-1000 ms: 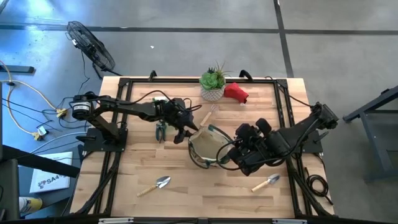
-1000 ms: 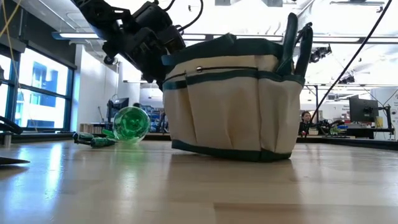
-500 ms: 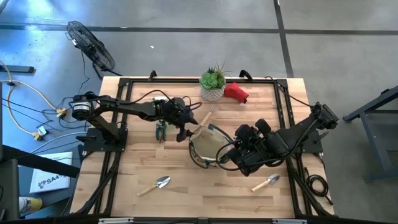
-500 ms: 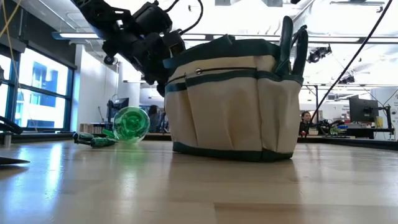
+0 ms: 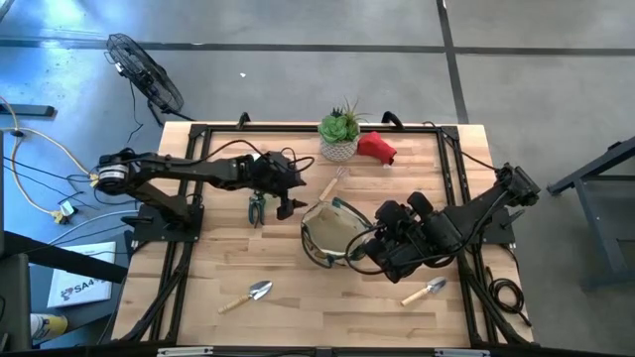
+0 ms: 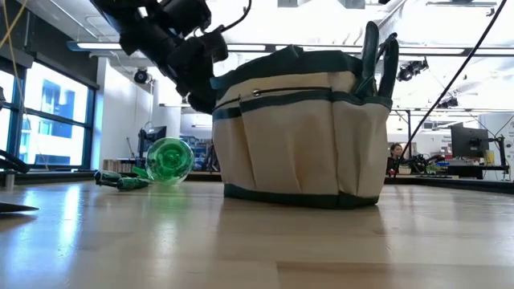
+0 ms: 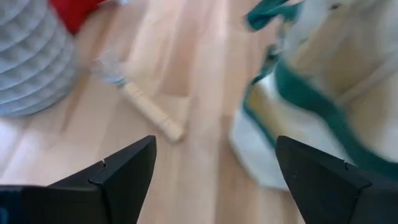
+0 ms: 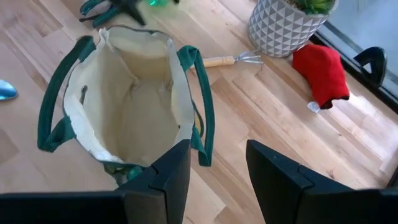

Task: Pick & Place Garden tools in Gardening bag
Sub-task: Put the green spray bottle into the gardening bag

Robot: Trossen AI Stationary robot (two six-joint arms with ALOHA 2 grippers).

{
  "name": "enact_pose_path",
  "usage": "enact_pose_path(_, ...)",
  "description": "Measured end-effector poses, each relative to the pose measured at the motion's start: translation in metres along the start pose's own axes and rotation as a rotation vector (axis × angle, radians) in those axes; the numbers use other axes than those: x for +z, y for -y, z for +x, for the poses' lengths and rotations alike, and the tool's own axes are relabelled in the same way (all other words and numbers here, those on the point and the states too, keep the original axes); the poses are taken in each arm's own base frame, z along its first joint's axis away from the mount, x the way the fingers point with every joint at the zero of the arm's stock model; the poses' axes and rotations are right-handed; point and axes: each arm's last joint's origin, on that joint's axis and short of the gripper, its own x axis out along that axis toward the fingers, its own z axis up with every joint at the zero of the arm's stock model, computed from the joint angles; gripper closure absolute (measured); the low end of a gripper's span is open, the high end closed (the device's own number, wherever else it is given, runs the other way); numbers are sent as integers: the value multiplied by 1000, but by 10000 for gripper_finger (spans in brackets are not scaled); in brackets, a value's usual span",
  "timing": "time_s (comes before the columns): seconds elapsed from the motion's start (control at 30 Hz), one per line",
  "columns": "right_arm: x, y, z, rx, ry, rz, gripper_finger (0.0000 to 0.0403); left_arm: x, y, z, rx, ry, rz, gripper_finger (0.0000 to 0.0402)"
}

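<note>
Left end effector (image 5: 288,208) spread open, empty, beside round tan canvas bag with green rim (image 5: 332,236); right end effector (image 8: 216,180) parted above bag, holding nothing.

The bag's (image 5: 327,234) mouth is left unblocked from above, though its right rim is crowded by the right end effector (image 5: 369,248). Open worktop (image 5: 337,297) is seen between the two trowels.

Two dark fingers (image 7: 124,177) of the left gripper (image 7: 214,180) are standing wide apart at the bottom of the frame. Between them, a wooden-handled tool (image 7: 146,109) is lying on the table (image 7: 205,74). The bag (image 7: 323,81) is filling the right side, a white pot (image 7: 31,62) and a red item (image 7: 78,12) are sitting upper left.
</note>
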Motion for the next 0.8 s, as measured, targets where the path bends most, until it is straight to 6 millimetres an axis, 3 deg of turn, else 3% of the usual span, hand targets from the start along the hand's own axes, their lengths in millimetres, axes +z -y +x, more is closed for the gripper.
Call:
enact_pose_path(0.4,0,-1,0,17,-19,9,254,-17,4,-6,-72,-187,-82,75)
enact_pose_path(0.67,0,-2,0,22,-28,10,254,-32,3,-10,-13,-342,-97,75)
enact_pose_path(0.8,-1,-2,0,29,-44,11,254,-30,2,-17,23,-336,-80,75)
